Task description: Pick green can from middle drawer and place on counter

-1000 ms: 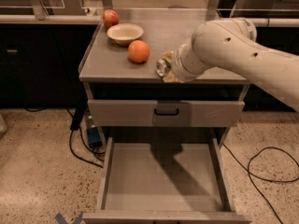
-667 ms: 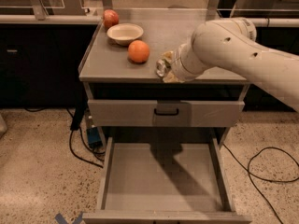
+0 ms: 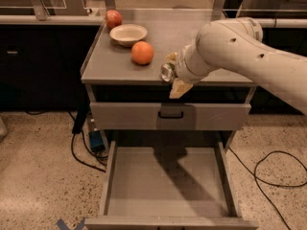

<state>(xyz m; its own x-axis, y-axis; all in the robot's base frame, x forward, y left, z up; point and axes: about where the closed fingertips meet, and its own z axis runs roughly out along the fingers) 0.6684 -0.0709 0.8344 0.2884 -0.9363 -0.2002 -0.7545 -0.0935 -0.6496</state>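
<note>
My gripper (image 3: pixel 171 73) is at the front edge of the counter (image 3: pixel 192 37), just right of the middle. Its pale yellow fingers (image 3: pixel 179 88) are wide open beside the green can (image 3: pixel 166 72). Only the can's round silver end shows, facing left; its green body is hidden by the fingers and wrist. The can lies sideways at about the height of the counter's top. The middle drawer (image 3: pixel 168 181) is pulled open below and its flat grey floor is bare, with the arm's shadow across it.
An orange fruit (image 3: pixel 142 52) sits on the counter just left of the gripper. A cream bowl (image 3: pixel 128 34) and a red apple (image 3: pixel 113 18) stand behind it. A closed drawer front with a black handle (image 3: pixel 171 115) is under the counter. Cables (image 3: pixel 273 169) lie on the floor.
</note>
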